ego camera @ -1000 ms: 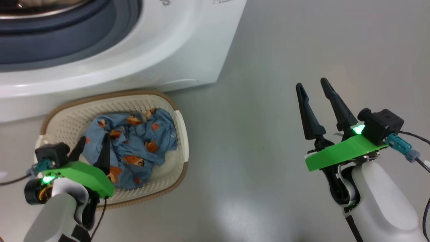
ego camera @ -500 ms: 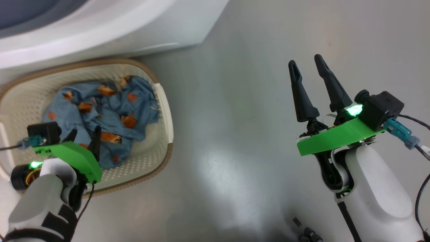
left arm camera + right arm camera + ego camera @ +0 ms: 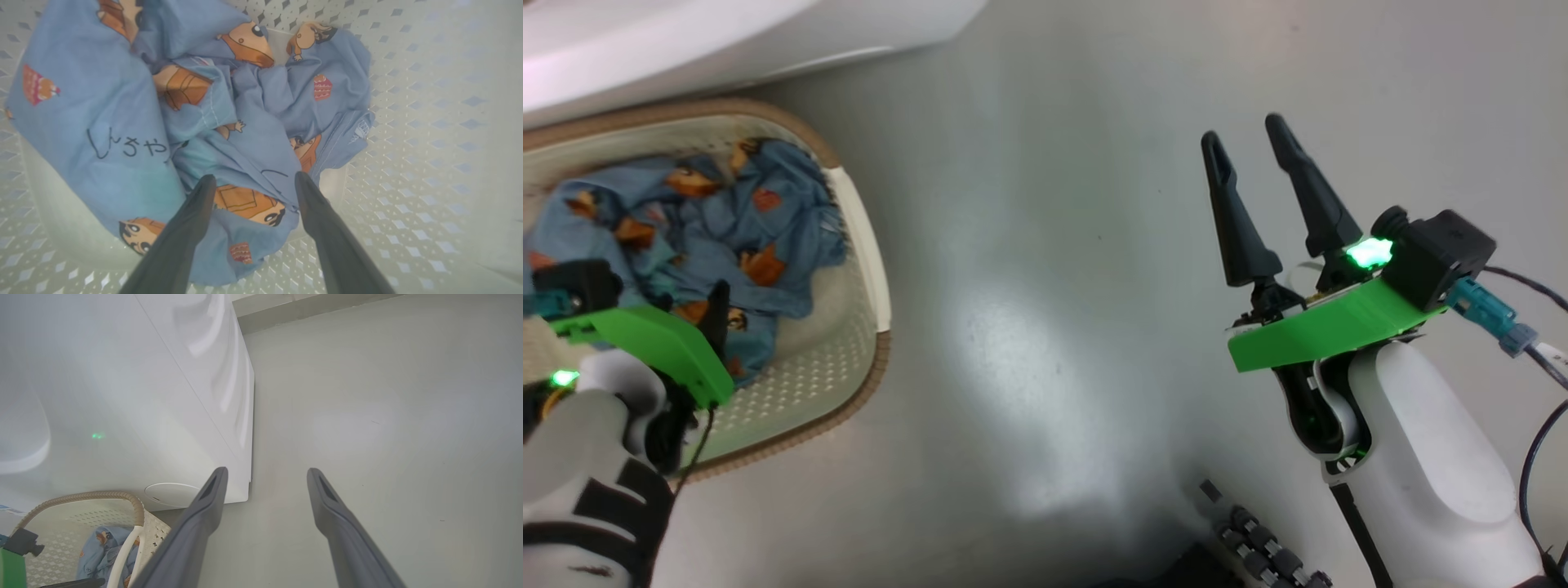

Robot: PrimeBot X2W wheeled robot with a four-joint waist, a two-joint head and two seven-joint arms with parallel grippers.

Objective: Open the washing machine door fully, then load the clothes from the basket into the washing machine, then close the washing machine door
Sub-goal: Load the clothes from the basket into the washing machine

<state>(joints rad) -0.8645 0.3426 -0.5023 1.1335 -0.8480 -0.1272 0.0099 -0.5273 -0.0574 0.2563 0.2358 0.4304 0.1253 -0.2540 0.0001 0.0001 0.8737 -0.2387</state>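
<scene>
The cream basket (image 3: 849, 392) with its brown rim sits on the floor at the left, below the white washing machine (image 3: 727, 41). The light blue clothes (image 3: 686, 212) with orange figures lie crumpled inside it. My left gripper (image 3: 254, 176) hangs open inside the basket (image 3: 408, 122), its fingertips just over a fold of the clothes (image 3: 253, 122); I cannot tell if they touch. My right gripper (image 3: 1243, 129) stands open and empty above bare floor, well right of the basket. The right wrist view shows that gripper (image 3: 266, 470), the washing machine (image 3: 143, 396), the basket (image 3: 102, 496) and the clothes (image 3: 96, 555). The washing machine door is out of view.
Grey floor (image 3: 1045, 286) stretches between the basket and my right arm. A dark cable (image 3: 1543, 457) loops at the right edge. A dark ribbed part of my base (image 3: 1258, 547) shows at the bottom. The machine's lower right corner (image 3: 245, 494) stands close beside the basket.
The head camera has swung, sliding basket and machine toward the upper left. My left gripper stays over the clothes, its fingers now more hidden behind its green mount. Both grippers stay open.
</scene>
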